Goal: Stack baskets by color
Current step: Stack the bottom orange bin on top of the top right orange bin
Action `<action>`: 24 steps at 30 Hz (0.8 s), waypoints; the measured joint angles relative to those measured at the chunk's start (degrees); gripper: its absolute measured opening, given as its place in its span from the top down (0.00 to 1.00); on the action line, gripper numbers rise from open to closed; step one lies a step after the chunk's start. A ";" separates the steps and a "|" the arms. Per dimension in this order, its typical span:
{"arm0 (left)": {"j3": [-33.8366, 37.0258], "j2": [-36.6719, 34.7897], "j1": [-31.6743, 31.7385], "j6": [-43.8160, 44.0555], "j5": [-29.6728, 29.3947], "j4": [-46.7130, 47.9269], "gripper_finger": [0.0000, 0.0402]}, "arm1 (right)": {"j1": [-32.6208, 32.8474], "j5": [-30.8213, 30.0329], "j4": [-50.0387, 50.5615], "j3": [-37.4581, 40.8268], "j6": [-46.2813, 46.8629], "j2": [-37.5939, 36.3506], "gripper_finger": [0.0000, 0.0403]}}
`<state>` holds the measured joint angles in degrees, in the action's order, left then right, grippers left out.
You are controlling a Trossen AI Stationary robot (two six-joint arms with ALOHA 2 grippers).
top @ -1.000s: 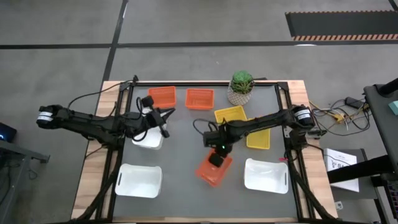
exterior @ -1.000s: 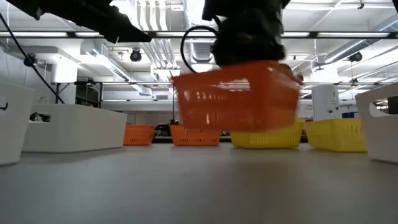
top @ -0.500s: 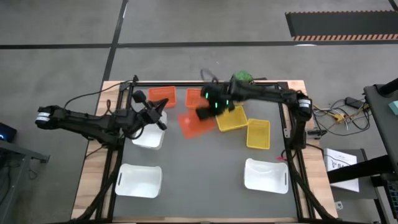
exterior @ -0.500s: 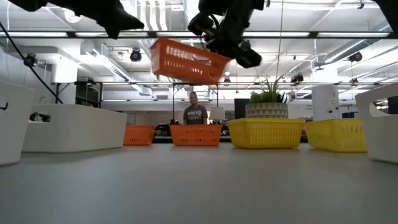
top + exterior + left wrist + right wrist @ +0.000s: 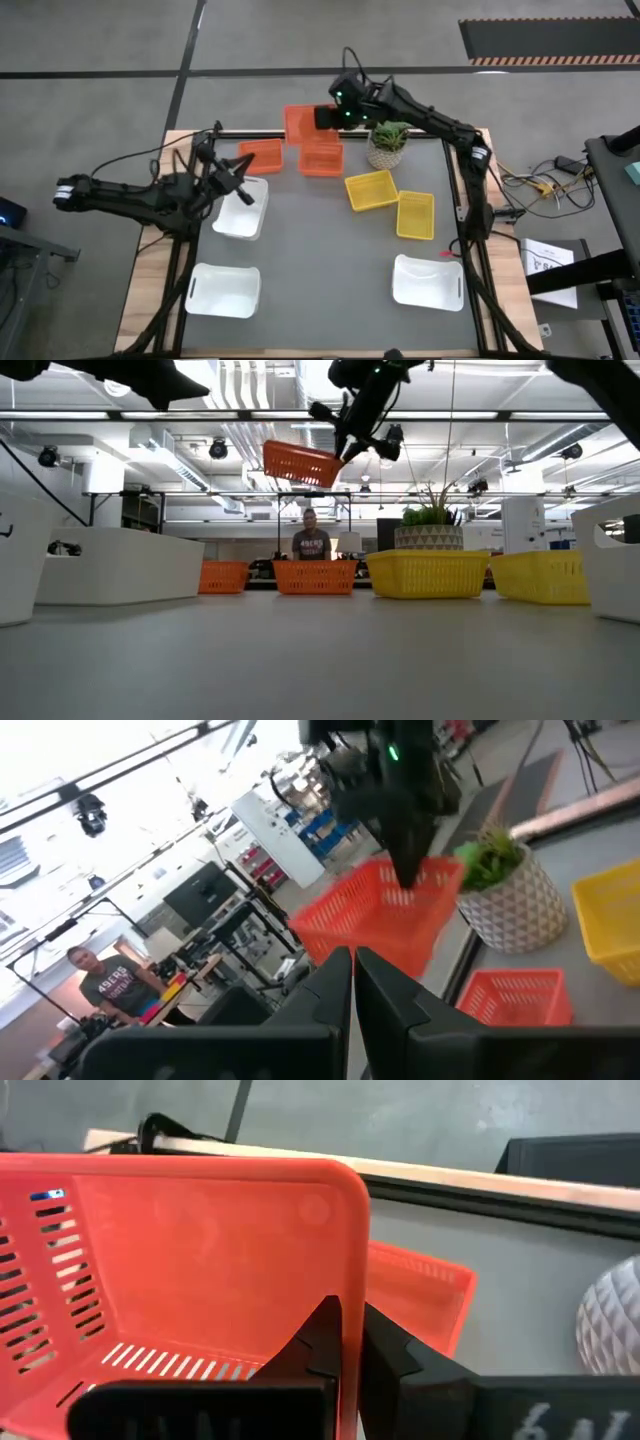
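Baskets of three colours lie across a grey table (image 5: 320, 260) seen from above, as the right gripper (image 5: 330, 116) holds an orange basket (image 5: 300, 120) in the air over the far edge, its fingers clamped on one wall. Below it, two more orange baskets (image 5: 321, 158) sit at the back of the table, beside a potted plant (image 5: 388, 143). Two yellow baskets (image 5: 371, 190) lie right of centre, and three white baskets (image 5: 225, 290) lie toward the left and the near corners. The left gripper (image 5: 243, 192), fingers pressed together and holding nothing, hovers over the far-left white basket (image 5: 240, 215).

From table height, the carried orange basket (image 5: 300, 463) hangs tilted, well above the row of baskets on the table, with the right gripper (image 5: 345, 442) at its right end. A person (image 5: 311, 543) stands in the room behind.

The left wrist camera looks past its own closed fingers (image 5: 335, 982) at the lifted orange basket (image 5: 385, 915), the plant (image 5: 505, 890) and one orange basket (image 5: 515, 998) on the table.

The right wrist camera shows its fingers (image 5: 325, 1340) pinching the rim of the orange basket (image 5: 190, 1270), another orange basket (image 5: 420, 1295) beneath.
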<state>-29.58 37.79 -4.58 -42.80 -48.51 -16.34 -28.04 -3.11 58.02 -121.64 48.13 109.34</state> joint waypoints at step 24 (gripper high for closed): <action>1.82 -0.71 0.00 0.06 0.04 0.33 1.00 | -0.82 0.03 6.10 -5.05 -3.13 14.82 0.98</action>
<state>-27.77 37.08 -4.58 -42.74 -48.47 -16.01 -28.86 -3.07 64.12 -126.69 44.99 124.16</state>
